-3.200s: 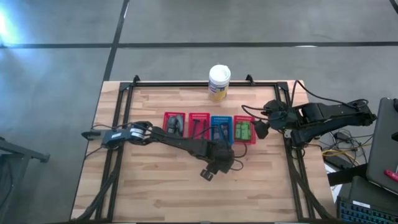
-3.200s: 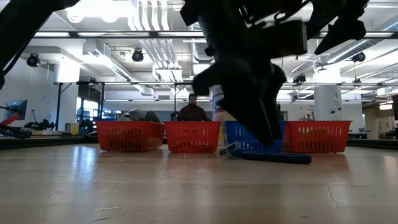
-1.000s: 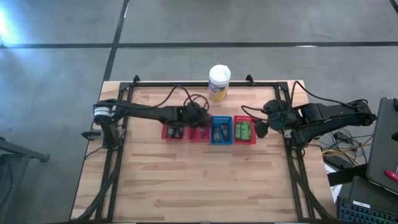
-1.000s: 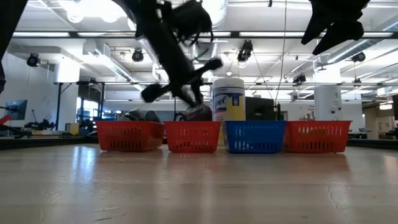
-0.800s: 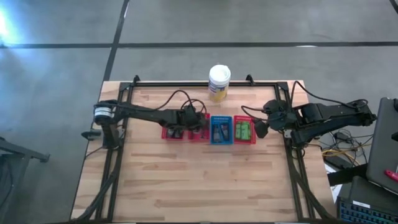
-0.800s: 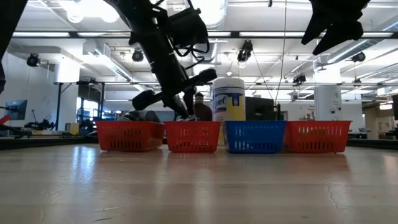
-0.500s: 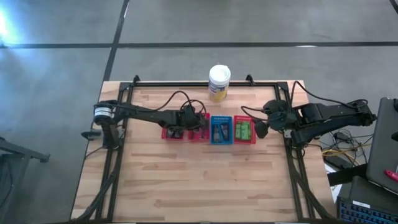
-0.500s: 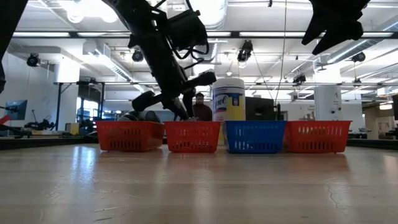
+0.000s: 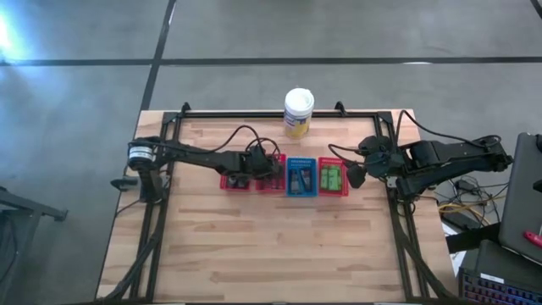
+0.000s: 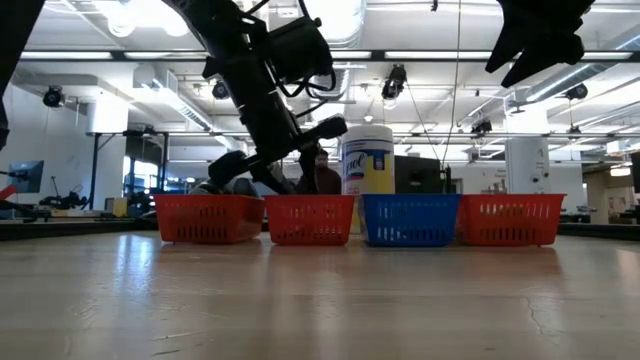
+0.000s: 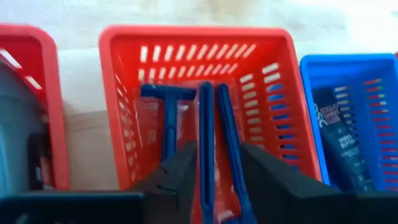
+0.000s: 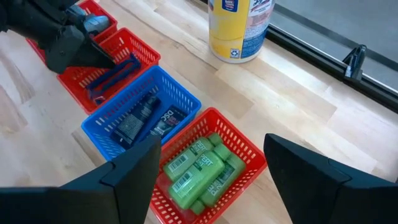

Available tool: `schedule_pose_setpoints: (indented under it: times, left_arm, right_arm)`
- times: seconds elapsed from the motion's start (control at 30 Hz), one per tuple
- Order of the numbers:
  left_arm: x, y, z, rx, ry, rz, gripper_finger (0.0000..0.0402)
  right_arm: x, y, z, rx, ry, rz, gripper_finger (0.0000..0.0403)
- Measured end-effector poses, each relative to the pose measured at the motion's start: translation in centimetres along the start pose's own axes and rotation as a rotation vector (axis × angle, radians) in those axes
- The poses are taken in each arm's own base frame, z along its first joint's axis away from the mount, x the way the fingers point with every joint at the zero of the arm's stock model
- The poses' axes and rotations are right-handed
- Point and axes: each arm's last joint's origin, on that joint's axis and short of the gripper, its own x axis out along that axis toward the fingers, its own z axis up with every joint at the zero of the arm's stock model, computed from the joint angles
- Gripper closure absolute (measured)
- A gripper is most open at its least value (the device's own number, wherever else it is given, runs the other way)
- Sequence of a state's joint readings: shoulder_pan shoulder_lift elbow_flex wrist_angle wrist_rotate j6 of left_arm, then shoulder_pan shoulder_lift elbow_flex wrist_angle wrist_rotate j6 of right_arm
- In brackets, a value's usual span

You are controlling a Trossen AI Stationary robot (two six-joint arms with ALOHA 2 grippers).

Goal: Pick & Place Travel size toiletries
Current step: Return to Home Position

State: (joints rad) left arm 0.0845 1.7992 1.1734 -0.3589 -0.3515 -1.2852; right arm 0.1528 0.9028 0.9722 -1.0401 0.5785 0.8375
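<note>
The left end effector [image 11: 217, 152], fingers parted and empty, hangs directly over the blue razors [image 11: 166, 121], which lie lengthwise along its fingers in the red basket [image 11: 193, 32] (the right end effector [image 9: 356, 171] waits open at the far side of the counter [image 9: 254, 246]).

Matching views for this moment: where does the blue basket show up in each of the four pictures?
High view: blue basket, third from the picture's left in the row of four.
Low view: third from the left again.
Left wrist view: only part of it, at the right edge.
Right wrist view: near the middle, with dark tubes inside.
Shared landmark: the red basket holding blue razors, its neighbour in every view.
</note>
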Motion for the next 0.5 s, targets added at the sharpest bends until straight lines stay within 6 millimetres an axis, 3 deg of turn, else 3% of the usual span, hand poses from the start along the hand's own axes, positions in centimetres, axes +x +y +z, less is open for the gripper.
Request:
schedule_pose_setpoints:
  times: [0.23, 0.37, 0.5]
  left_arm:
    - [-1.4, -1.5, 0.5, 0.081, -0.017, -0.059, 0.0239]
    - [-5.4, -4.4, 1.4, 0.255, -0.088, -0.195, 0.0238]
    - [-10.5, -6.9, 1.5, 0.424, -0.148, -0.347, 0.0238]
  right_arm:
    - [0.0, 0.0, 0.0, -0.003, 0.000, 0.000, 0.0101]
    - [0.0, 0.1, 0.0, -0.036, 0.012, 0.015, 0.0087]
    - [-0.3, 0.6, 0.1, -0.106, 0.067, 0.165, 0.0078]
